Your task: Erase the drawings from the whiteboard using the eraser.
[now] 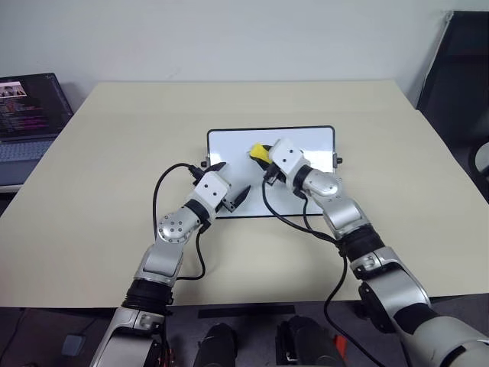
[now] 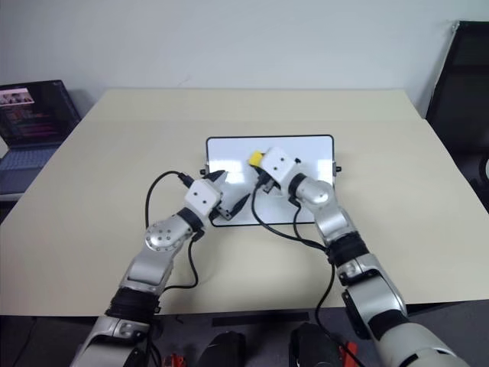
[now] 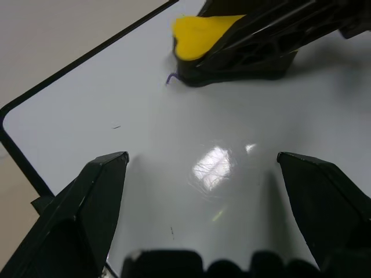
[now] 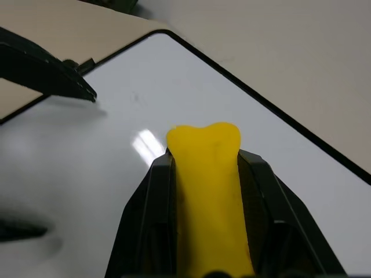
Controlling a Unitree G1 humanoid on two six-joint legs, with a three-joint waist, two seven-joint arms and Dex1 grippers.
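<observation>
Right gripper (image 4: 203,174) is pinching the eraser (image 4: 204,168) over the whiteboard (image 1: 229,145) middle, left gripper (image 3: 203,191) is hovering spread at its near-left edge, faint drawings (image 3: 169,78) are remaining, so erasing is looking unfinished.

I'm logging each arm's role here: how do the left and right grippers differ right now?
The left gripper is open and empty; the right gripper is shut on the yellow eraser. The left sits at the whiteboard's near left corner; the right is over its middle, eraser against the surface. Both have black fingers.
</observation>
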